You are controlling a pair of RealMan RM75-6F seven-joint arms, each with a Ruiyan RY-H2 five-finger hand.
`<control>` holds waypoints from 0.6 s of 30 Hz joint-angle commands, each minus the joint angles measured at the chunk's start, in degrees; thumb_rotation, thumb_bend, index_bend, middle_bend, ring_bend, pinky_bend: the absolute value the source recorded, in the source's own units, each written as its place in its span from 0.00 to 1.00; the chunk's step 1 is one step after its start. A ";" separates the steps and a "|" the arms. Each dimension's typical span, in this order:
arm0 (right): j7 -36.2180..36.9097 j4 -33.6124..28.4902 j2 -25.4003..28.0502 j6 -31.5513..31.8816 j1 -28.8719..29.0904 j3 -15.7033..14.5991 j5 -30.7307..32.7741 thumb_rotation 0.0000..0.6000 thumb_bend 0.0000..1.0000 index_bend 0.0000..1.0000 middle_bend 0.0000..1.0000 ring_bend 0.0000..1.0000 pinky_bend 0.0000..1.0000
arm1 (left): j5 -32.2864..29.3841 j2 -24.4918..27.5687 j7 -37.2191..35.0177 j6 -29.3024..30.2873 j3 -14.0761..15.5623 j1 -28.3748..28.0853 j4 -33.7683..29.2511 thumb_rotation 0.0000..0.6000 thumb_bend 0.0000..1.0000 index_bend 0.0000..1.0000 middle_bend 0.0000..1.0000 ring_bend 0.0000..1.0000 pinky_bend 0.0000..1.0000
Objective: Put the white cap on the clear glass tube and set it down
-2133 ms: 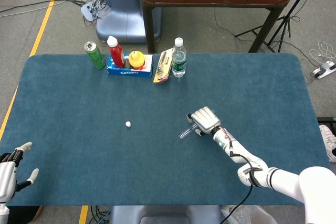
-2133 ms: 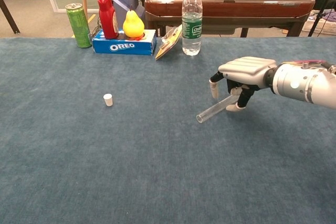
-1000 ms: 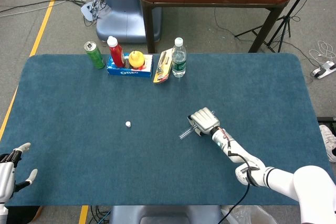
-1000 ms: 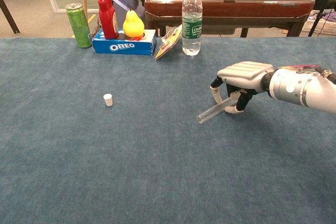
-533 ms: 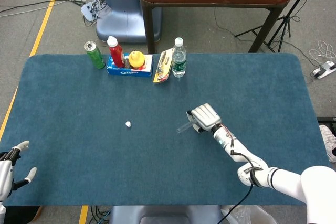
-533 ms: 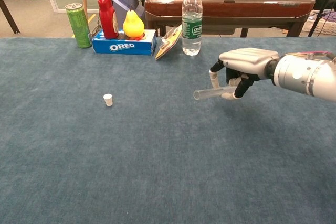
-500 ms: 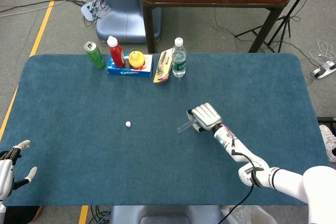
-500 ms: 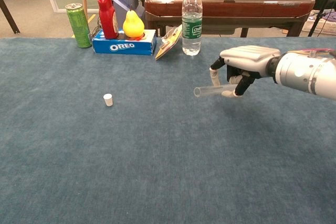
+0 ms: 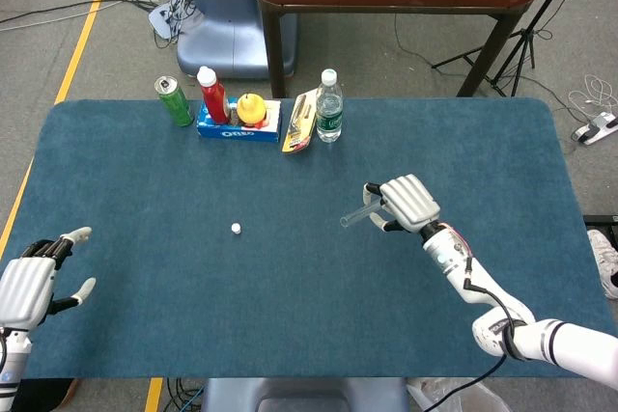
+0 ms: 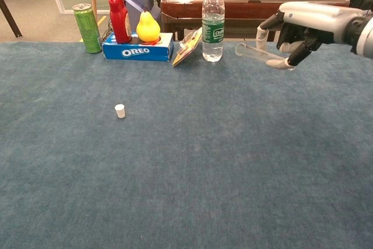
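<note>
Chest view: one white cap (image 10: 120, 111), one clear glass tube (image 10: 254, 53).

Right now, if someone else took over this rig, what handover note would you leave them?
Right hand holds the clear glass tube raised above the table, open end toward the robot's left.
Left hand is open and empty at the near left table edge.
White cap stands alone on the cloth, untouched.
Done: tube picked up.
Left: grasp the cap, fit it on the tube, set it down.
</note>
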 commanded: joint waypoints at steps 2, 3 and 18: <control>-0.34 -4.14 3.97 2.22 -2.00 0.10 0.12 1.00 0.57 0.85 1.00 1.00 1.00 | 0.48 -0.74 -1.11 -6.49 -2.56 -6.40 1.91 1.00 0.25 0.22 0.29 0.38 0.28; -0.82 -5.07 4.87 2.77 -2.45 0.04 0.17 1.00 0.57 0.85 1.00 1.00 1.00 | 0.62 -1.34 -1.64 -8.58 -3.04 -8.31 2.68 1.00 0.25 0.22 0.30 0.38 0.32; -5.80 -11.55 10.08 4.73 -5.53 -1.11 2.99 1.00 0.57 0.85 1.00 1.00 1.00 | -4.49 -15.38 -1.20 -30.49 -6.37 -28.96 18.34 1.00 0.25 0.28 0.78 0.85 1.00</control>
